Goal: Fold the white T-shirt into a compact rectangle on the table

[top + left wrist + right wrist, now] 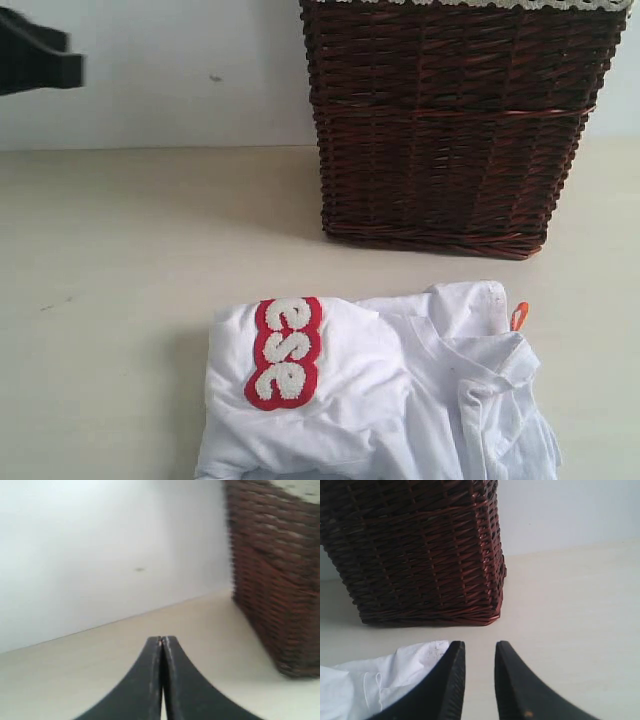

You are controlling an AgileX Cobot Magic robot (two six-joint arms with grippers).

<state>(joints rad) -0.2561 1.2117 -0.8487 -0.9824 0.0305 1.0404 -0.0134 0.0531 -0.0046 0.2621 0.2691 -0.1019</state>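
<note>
The white T-shirt (380, 400) lies crumpled on the table (130, 270) at the front, its red-outlined fuzzy letters (285, 352) facing up and a small orange tag (519, 315) at its right side. A dark piece of the left arm (35, 58) shows at the top left of the exterior view, far from the shirt. My left gripper (162, 641) is shut and empty above bare table. My right gripper (479, 647) stands open with nothing between its fingers, well above the table. It is out of the exterior view.
A dark brown wicker basket (450, 120) with a pale trim stands on the table behind the shirt, at the back right, also seen close ahead as the basket (415, 550) in the right wrist view. A pale wall (180, 70) runs behind.
</note>
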